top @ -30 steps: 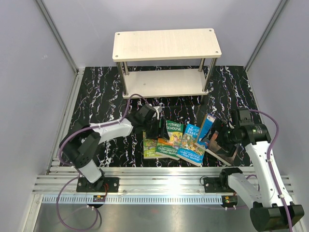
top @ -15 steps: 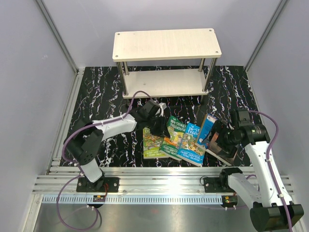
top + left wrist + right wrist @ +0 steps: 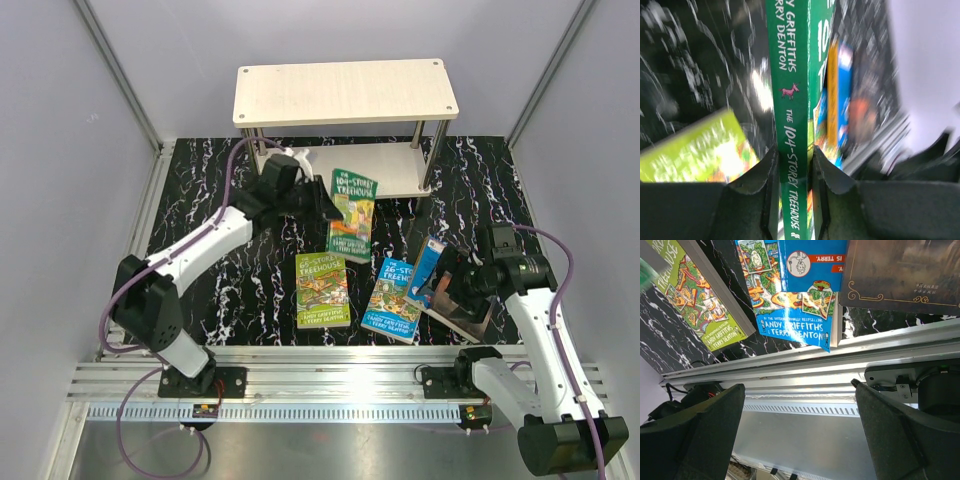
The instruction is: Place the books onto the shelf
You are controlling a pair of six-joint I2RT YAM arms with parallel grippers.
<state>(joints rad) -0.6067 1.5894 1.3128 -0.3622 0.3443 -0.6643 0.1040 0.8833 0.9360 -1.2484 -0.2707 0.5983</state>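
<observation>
My left gripper (image 3: 318,200) is shut on the spine of a green "104-Storey Treehouse" book (image 3: 352,212), held above the mat just in front of the shelf (image 3: 345,92). In the left wrist view the jaws (image 3: 794,175) press both sides of that green spine (image 3: 790,75). Another green book (image 3: 322,289) and a blue one (image 3: 395,298) lie flat near the front. A second blue book (image 3: 430,268) leans by my right gripper (image 3: 455,285), which stands open above a dark book (image 3: 468,318). Nothing is between the right gripper's (image 3: 800,430) fingers.
The black marbled mat (image 3: 200,230) covers the table in front of the shelf. An aluminium rail (image 3: 330,370) runs along the near edge, also below the books in the right wrist view (image 3: 815,375). Grey walls close in both sides.
My left gripper shut on the green book, lifted it off the pile and carried it back toward the shelf. The other green book now lies uncovered. The right arm stayed put.
</observation>
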